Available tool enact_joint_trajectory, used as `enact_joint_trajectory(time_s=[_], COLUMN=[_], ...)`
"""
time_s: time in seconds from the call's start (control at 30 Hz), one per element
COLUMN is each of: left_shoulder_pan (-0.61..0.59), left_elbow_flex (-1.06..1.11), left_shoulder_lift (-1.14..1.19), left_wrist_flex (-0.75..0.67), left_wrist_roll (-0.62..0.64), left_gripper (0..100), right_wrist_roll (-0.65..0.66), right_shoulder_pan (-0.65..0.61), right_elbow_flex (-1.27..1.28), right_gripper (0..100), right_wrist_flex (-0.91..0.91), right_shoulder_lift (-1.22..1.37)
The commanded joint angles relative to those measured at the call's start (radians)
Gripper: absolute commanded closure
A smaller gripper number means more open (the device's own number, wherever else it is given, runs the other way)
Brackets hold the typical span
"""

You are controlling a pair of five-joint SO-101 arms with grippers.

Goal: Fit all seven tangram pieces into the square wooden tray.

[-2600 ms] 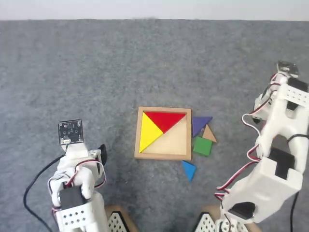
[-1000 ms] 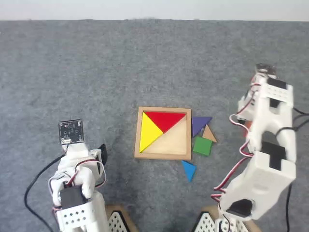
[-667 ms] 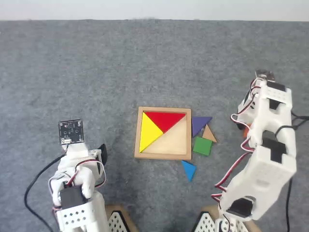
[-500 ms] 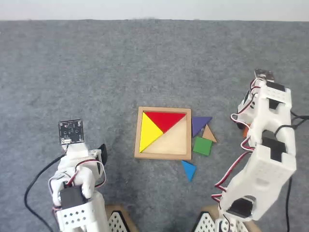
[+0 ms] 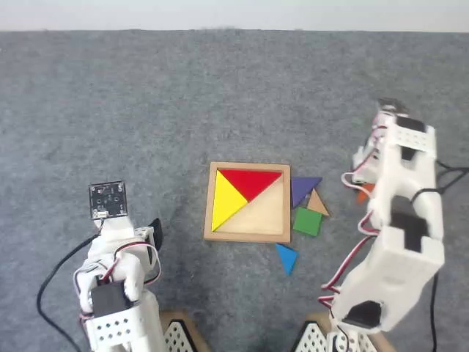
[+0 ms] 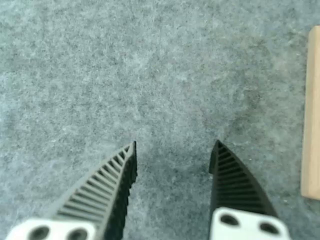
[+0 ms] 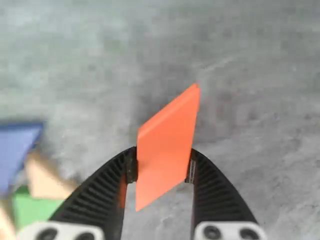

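Observation:
The square wooden tray (image 5: 286, 202) lies mid-table with a red triangle (image 5: 250, 180) and a yellow triangle (image 5: 226, 199) in it. Just right of it lie a purple piece (image 5: 304, 187), a tan triangle (image 5: 318, 203) and a green square (image 5: 307, 221), and a blue triangle (image 5: 286, 257) lies in front of its near right corner. My right gripper (image 7: 160, 167) is shut on an orange piece (image 7: 166, 142), held off the carpet; a bit of orange (image 5: 363, 193) peeks out under the right arm, right of the loose pieces. My left gripper (image 6: 172, 150) stands open over bare carpet at the lower left, the tray's edge (image 6: 310, 115) off to one side.
Grey carpet (image 5: 146, 103) covers the table. The left arm's body (image 5: 117, 279) occupies the lower left corner and the right arm (image 5: 399, 220) stands along the right side. The purple (image 7: 15, 145), tan (image 7: 42, 177) and green (image 7: 30, 210) pieces lie near the right gripper.
The right arm has swung in from the far right edge toward the loose pieces, carrying the orange piece. The left arm and the pieces on the carpet have not moved.

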Motion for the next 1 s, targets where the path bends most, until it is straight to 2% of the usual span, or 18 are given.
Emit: enact_joint_trajectory(time_s=[0.0,0.23,0.33,0.53,0.8,0.97], left_shoulder_pan=[-0.005,-0.005,-0.005,-0.005,-0.005,-0.005], left_elbow_flex=[-0.01,-0.01,-0.01,-0.01,-0.01,-0.01], left_shoulder_lift=[-0.018,-0.018,-0.018,-0.018,-0.018,-0.018], left_wrist_flex=[0.005,0.005,0.005,0.005,0.005,0.005], left_wrist_roll=[-0.005,-0.005,-0.005,-0.005,-0.005,-0.005], left_gripper=[77,77,77,77,77,77], right_wrist_roll=[-0.031,-0.143,-0.186,-0.238,-0.351,-0.414], right_shoulder_pan=[-0.128,-0.414,-0.533,-0.65,-0.674,-0.648], right_elbow_flex=[-0.026,0.144,0.272,0.408,0.381,0.364], right_gripper=[92.5,92.4,92.2,92.6,92.6,92.6], right_wrist_flex=[0.108,0.107,0.018,-0.174,-0.269,-0.272], right_shoulder_lift=[-0.165,-0.424,-0.492,-0.476,-0.378,-0.331])
